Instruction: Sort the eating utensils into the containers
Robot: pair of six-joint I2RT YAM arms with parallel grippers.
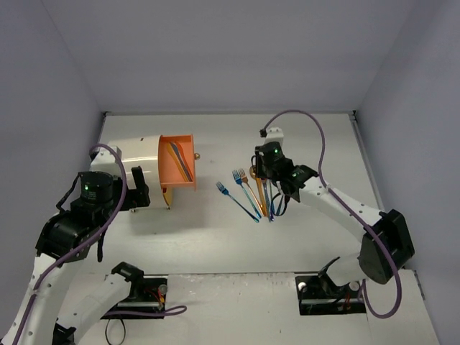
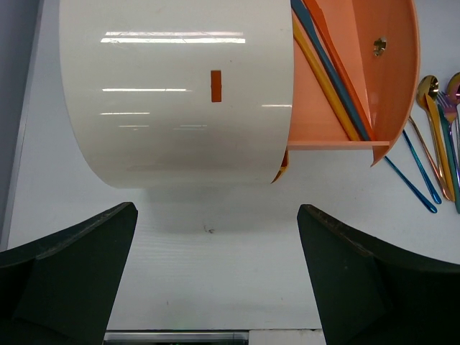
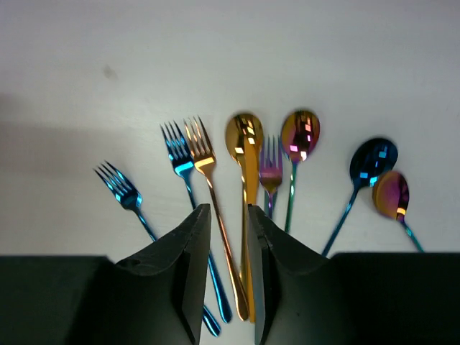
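- Right claw (image 3: 228, 210) hangs just above the table (image 3: 215, 43), jaws narrowly parted and clamping nothing; the gold fork (image 3: 203, 154) handle shows in the gap.
- Other forks and spoons (image 3: 300, 135) lie alongside.
- Left claw (image 2: 217, 208) gapes wide and empty before the cream cabinet (image 2: 172, 93), whose pulled-out orange drawer (image 2: 392, 72) holds more.

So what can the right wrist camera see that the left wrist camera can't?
Only the right wrist view shows the blue spoon and the right gripper, its jaws close together. Only the left wrist view shows the cream cabinet, its orange drawer with utensils lying inside, and the wide-open left gripper. Both show the gold spoon and the white table.
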